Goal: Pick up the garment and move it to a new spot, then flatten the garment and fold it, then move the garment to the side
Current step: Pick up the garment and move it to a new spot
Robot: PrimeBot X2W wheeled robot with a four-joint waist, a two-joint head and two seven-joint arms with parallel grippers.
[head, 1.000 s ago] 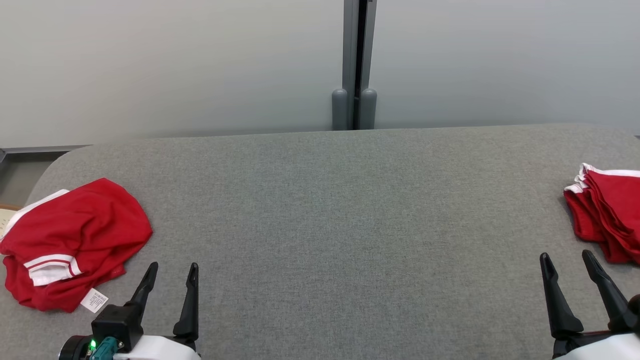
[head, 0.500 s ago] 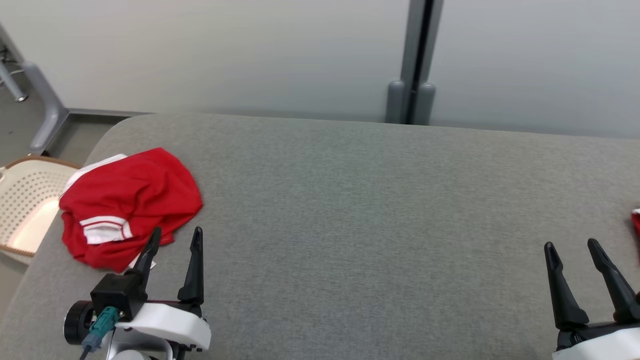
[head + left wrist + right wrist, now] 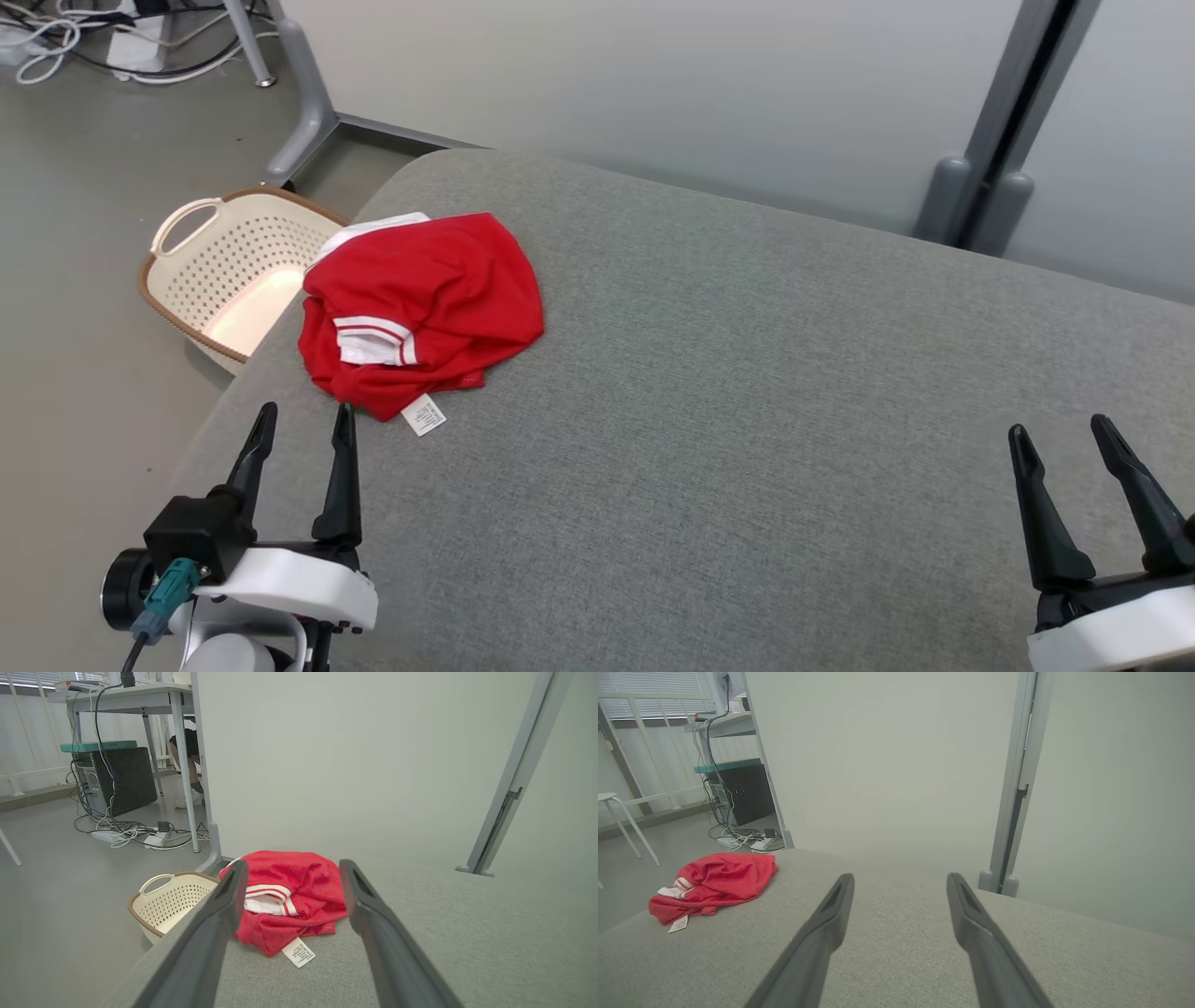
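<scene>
A crumpled red garment (image 3: 425, 303) with white-striped trim and a white care label lies near the left end of the grey padded table (image 3: 747, 420). My left gripper (image 3: 305, 420) hovers open just short of it, near the table's left edge, nothing between its fingers. In the left wrist view the garment (image 3: 289, 898) lies straight ahead between the two spread fingers (image 3: 215, 933). My right gripper (image 3: 1060, 437) stands open at the lower right, far from the cloth. The right wrist view shows the garment (image 3: 714, 882) far to its left.
A cream perforated basket (image 3: 229, 271) with a brown rim stands on the floor beside the table's left end. Desk legs (image 3: 299, 103) and loose cables (image 3: 56, 47) lie on the floor beyond it. A grey partition post (image 3: 999, 159) rises behind the table.
The head camera has turned left, bringing the basket and floor into view and losing the red pile at the right. Both grippers stay open.
</scene>
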